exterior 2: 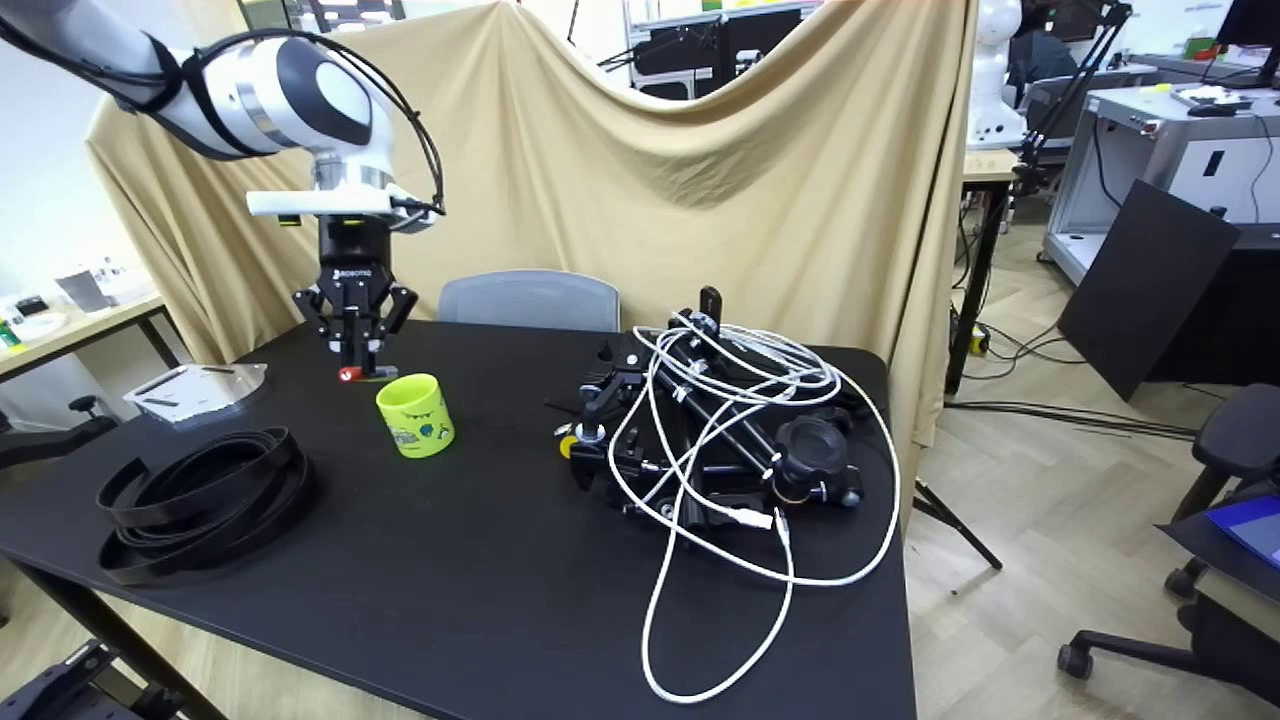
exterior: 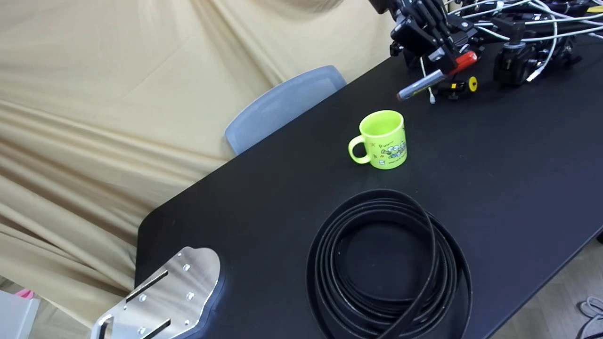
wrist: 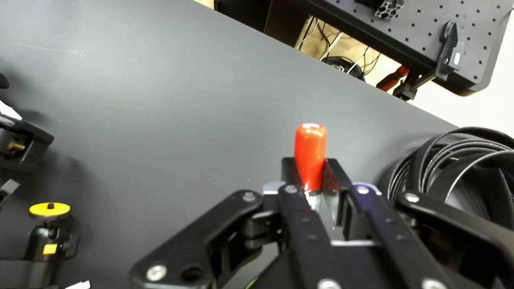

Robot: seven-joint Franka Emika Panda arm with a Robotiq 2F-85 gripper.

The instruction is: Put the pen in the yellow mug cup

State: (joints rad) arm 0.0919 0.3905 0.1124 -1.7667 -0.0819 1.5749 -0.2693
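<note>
The pen has a red end and a silvery blue body with a dark tip. My gripper is shut on the pen near its red end. In an exterior view the pen is held across the fingers, its silvery end pointing down toward the mug side. The yellow mug cup stands upright on the black table, apart from the pen. In an exterior view the pen is by the far side of the mug, about rim height in the picture. In the wrist view the mug is almost wholly hidden behind the gripper.
A coiled black strap lies near the mug, also in an exterior view. Black camera mounts with white cables lie on the table. A metal plate is at the table's end. A grey chair back stands behind.
</note>
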